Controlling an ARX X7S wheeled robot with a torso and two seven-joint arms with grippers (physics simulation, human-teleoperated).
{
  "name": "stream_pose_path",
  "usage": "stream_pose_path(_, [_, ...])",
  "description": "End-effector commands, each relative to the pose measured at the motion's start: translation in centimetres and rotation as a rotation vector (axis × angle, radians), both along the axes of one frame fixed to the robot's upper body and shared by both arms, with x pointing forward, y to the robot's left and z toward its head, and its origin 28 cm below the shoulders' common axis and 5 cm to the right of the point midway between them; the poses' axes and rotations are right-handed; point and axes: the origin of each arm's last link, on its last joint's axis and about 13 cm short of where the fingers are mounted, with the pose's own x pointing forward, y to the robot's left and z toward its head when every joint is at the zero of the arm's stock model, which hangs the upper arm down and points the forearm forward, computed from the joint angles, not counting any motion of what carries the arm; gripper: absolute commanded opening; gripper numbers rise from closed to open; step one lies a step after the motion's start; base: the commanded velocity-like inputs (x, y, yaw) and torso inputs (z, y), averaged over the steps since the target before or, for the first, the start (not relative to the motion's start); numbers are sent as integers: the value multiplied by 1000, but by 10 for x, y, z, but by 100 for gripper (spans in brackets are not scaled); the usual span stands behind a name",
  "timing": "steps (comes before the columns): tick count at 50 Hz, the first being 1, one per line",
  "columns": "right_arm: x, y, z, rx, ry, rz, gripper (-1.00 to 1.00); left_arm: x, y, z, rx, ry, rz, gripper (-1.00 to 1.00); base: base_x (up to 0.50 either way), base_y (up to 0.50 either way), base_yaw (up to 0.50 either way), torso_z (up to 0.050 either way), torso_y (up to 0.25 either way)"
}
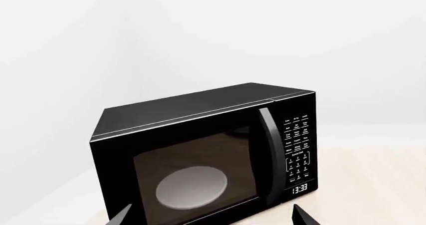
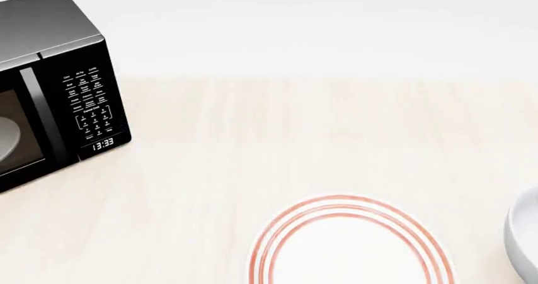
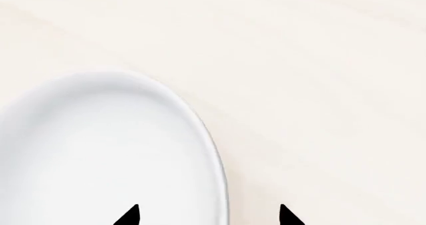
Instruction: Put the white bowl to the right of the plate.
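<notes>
The white bowl (image 2: 525, 243) sat on the tabletop (image 2: 319, 133) just right of the plate (image 2: 349, 246), apart from it. My right fingers (image 3: 134, 216) stood apart, straddling its rim. My left fingers (image 1: 305, 217) were spread before the microwave (image 1: 206, 150).

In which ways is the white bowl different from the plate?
The plate is flat and has thin red-orange rings near its rim; the white bowl is deep and plain, with no marking. In the head view the plate lies near the middle of the table, the bowl at the right edge, cut off. Both are round and white.
</notes>
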Motion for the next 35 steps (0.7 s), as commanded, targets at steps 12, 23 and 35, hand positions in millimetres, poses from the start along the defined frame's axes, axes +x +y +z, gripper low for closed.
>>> stream_pose_path(12, [-10,12,37,-248,-101,11,100,0,-1,0,0,1,-3,100,0,0,0,1,0])
stream_pose_path(23, [-52,55,109,-589,-290,36,100,-2,-1,1,4,-3,-8,100,0,0,0,0,1])
stream_pose_path(35, [-89,118,125,-736,-488,201,100,-21,-18,12,28,-79,-101,100,0,0,0,0,0])
